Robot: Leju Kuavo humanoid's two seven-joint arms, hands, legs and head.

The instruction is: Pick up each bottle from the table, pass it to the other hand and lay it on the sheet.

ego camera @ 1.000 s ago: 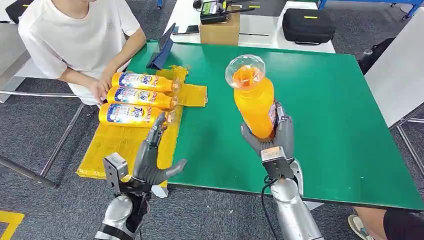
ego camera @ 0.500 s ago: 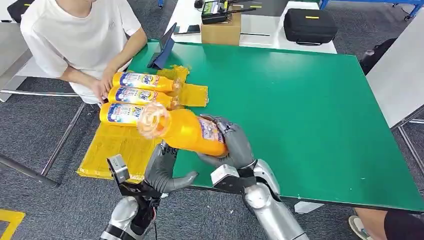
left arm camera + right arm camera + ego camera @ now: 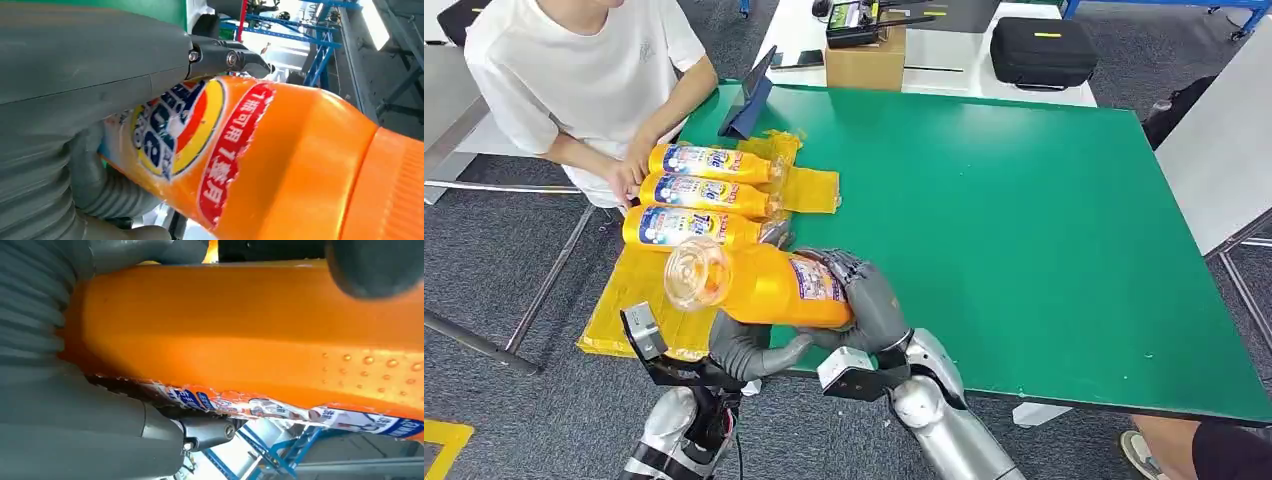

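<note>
My right hand [image 3: 870,300] grips an orange bottle [image 3: 769,285] by its base end and holds it lying sideways over the table's front edge, clear cap pointing left. My left hand [image 3: 744,346] lies under the bottle's middle, thumb stretched right below it. In the left wrist view the bottle's label [image 3: 200,130] sits against the palm, between thumb [image 3: 100,55] and fingers; whether they clasp it is unclear. The right wrist view has the bottle [image 3: 250,325] pressed into the hand. Three orange bottles [image 3: 704,192] lie side by side on the yellow sheet [image 3: 659,290].
A person in a white shirt [image 3: 574,70] sits at the table's left, a hand [image 3: 624,180] beside the laid bottles. The green table [image 3: 1044,220] spreads to the right. A tablet [image 3: 749,95], a cardboard box [image 3: 864,62] and a black case [image 3: 1042,50] stand at the back.
My right hand has swung the bottle from upright at mid-table down and left until it lies sideways over my left hand, which has risen under it.
</note>
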